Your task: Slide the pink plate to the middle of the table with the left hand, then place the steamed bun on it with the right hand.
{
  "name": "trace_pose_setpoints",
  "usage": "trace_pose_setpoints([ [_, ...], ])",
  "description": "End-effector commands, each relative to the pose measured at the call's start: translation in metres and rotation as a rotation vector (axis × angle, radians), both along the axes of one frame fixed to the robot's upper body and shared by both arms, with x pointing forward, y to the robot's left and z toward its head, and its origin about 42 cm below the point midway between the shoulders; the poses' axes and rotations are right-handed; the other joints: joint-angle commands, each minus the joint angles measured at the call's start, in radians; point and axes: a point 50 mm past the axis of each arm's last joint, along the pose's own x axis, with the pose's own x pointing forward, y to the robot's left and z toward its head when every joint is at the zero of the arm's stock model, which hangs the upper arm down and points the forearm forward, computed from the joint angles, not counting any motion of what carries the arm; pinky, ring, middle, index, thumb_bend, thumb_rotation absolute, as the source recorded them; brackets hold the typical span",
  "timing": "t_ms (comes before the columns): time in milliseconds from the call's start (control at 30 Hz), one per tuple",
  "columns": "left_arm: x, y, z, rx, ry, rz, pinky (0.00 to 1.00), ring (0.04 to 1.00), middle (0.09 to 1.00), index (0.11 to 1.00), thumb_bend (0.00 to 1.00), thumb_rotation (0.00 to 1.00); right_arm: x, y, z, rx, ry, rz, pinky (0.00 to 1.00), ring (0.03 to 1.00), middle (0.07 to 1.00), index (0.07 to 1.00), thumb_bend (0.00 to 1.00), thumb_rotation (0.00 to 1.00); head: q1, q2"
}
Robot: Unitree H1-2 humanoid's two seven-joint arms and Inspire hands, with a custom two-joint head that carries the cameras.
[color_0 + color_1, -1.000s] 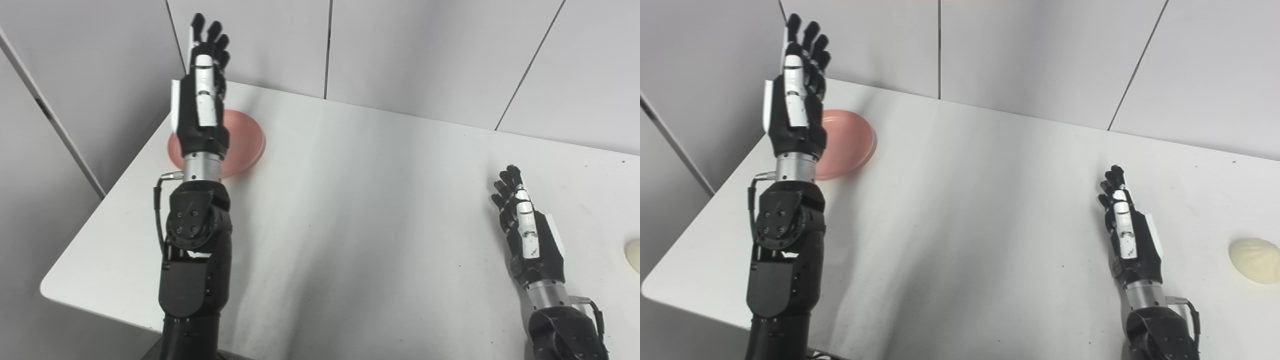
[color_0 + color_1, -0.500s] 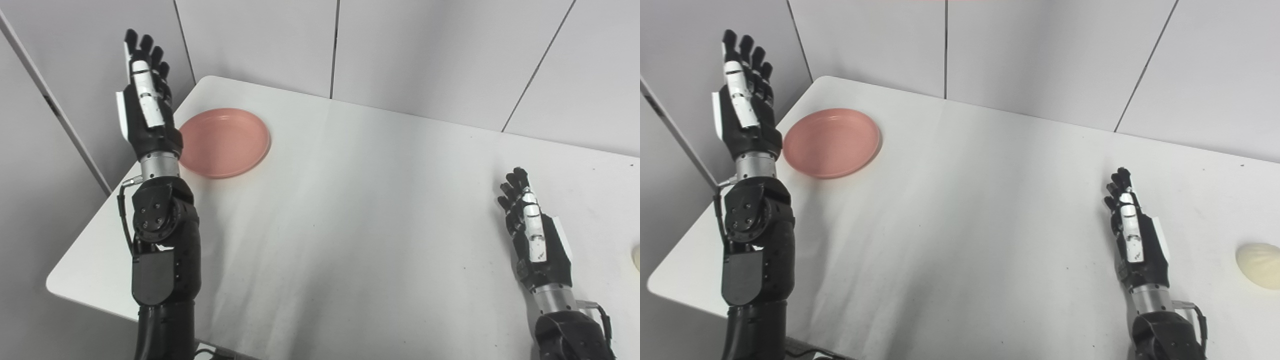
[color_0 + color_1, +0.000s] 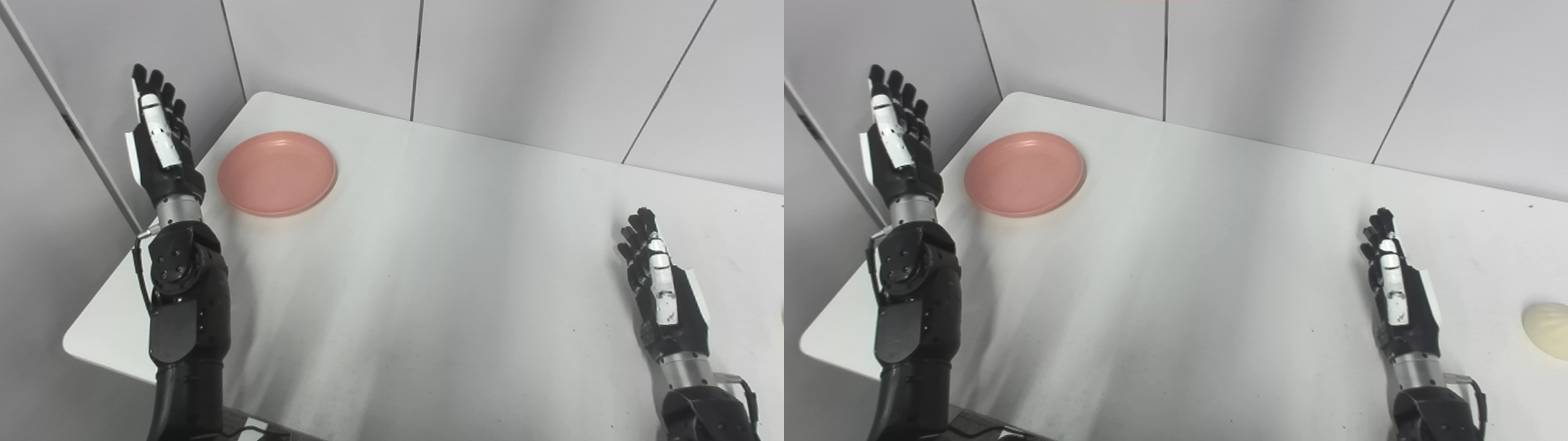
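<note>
1. Near the far left corner of the white tabletop (image 3: 1182,257), we are seeing the pink plate (image 3: 1023,173) lying flat with nothing on it.
2. We are holding our left robot hand (image 3: 897,147) raised upright just beside the plate's left side, past the tabletop's left edge, with its fingers stretched out and spread a little, gripping nothing and not touching the plate.
3. We are keeping the left forearm standing nearly upright at the tabletop's left edge, below that hand.
4. We are resting our right robot hand (image 3: 1399,294) low over the right part of the tabletop, fingers extended and pointing away from us, holding nothing.
5. We are seeing the pale steamed bun (image 3: 1546,329) sitting on the tabletop at the right edge of the right eye view, to the right of the right robot hand and apart from it; the left eye view is showing only a sliver of it.
6. We are looking at plain grey wall panels (image 3: 520,67) behind the tabletop.
</note>
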Motion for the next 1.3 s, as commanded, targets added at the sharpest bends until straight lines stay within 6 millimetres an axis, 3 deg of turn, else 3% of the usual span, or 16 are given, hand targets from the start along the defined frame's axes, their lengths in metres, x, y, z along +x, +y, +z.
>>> trace_pose_setpoints([
  [0,0.006,0.011,0.02,0.041,-0.081,0.018,1.0,1.0,1.0,1.0,0.43,1.0,-0.023,-0.011,-0.032,-0.005,0.081,-0.031,1.0,1.0,1.0,1.0,0.14,1.0,-0.001,0.0],
  [500,0.012,0.032,-0.009,-0.036,-0.004,0.03,1.0,1.0,1.0,1.0,0.47,1.0,-0.023,-0.01,-0.03,0.0,0.081,-0.017,1.0,1.0,1.0,1.0,0.16,1.0,0.008,0.005],
  [1267,0.027,0.015,-0.047,-0.089,0.171,-0.019,1.0,1.0,0.993,0.999,0.42,1.0,-0.023,-0.008,-0.03,0.004,0.079,-0.021,1.0,1.0,1.0,1.0,0.15,1.0,0.005,0.009],
])
